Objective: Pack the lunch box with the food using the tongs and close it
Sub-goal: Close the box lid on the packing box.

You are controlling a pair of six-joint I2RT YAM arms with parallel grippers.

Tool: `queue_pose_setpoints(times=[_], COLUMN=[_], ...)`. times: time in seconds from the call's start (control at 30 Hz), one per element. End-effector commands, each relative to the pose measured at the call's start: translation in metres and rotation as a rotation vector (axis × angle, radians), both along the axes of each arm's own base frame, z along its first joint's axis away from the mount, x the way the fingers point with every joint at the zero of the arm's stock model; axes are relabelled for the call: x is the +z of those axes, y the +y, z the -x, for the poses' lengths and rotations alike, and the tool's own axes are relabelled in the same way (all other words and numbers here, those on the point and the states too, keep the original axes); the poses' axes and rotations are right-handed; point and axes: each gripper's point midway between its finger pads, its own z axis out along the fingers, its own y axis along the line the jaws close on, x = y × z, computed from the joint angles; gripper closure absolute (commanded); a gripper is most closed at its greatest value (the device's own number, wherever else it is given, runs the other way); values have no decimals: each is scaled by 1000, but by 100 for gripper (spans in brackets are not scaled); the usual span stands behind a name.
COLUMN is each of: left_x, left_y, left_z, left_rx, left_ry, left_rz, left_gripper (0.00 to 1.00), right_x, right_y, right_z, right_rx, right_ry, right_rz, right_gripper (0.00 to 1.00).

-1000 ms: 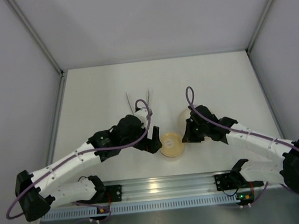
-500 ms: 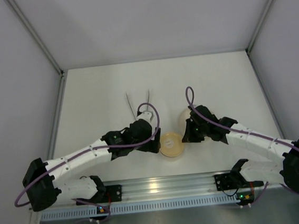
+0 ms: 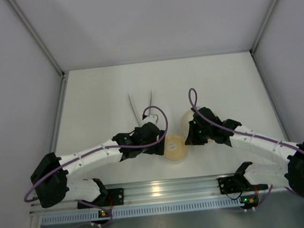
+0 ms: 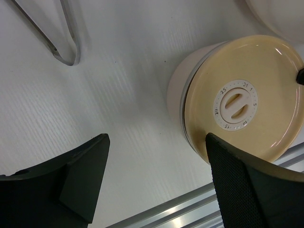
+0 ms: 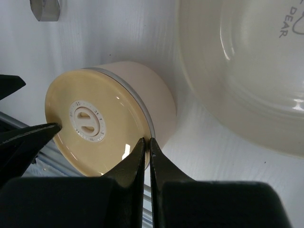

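Where the two arms meet near the front of the bench [image 3: 96,98], there are one lunch box [image 3: 175,147], one pair of tongs [image 3: 141,105], one plate [image 3: 186,122] and two tools. The left tool [image 4: 156,142] gapes wide and grips nothing, its right finger just beside the lid [image 4: 237,102]. The right tool [image 5: 146,142] is pinched closed, tips at the lid's rim. The box is round and pale-walled, capped tan with a white dial. The tongs lie beyond, apart.
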Motion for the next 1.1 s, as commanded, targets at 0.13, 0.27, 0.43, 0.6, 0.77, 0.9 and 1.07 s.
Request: queue_pose_setpoints(times=[0.13, 0.27, 0.43, 0.6, 0.77, 0.9, 1.07], left_x=[-15, -27, -37, -44, -50, -54, -62], left_y=[8, 12, 13, 14, 20, 26, 35], left_z=[-8, -7, -6, -5, 0, 9, 15], left_rx=[61, 70, 79, 81, 80, 74, 75], left_ry=[-15, 5, 18, 32, 46, 68, 86], left_rz=[-66, -104, -121, -136, -143, -138, -154], left_gripper=[14, 15, 15, 15, 16, 16, 17], right_x=[-1, -1, -1, -1, -3, -4, -8], right_y=[0, 0, -1, -2, -4, -4, -4], right_z=[-5, -5, -4, -4, -4, -4, -4], right_rx=[9, 10, 10, 12, 10, 9, 10], right_ry=[-50, -50, -48, -48, -48, -46, -39], right_rz=[22, 23, 27, 32, 43, 49, 55], right_gripper=[100, 100, 100, 100, 100, 100, 100])
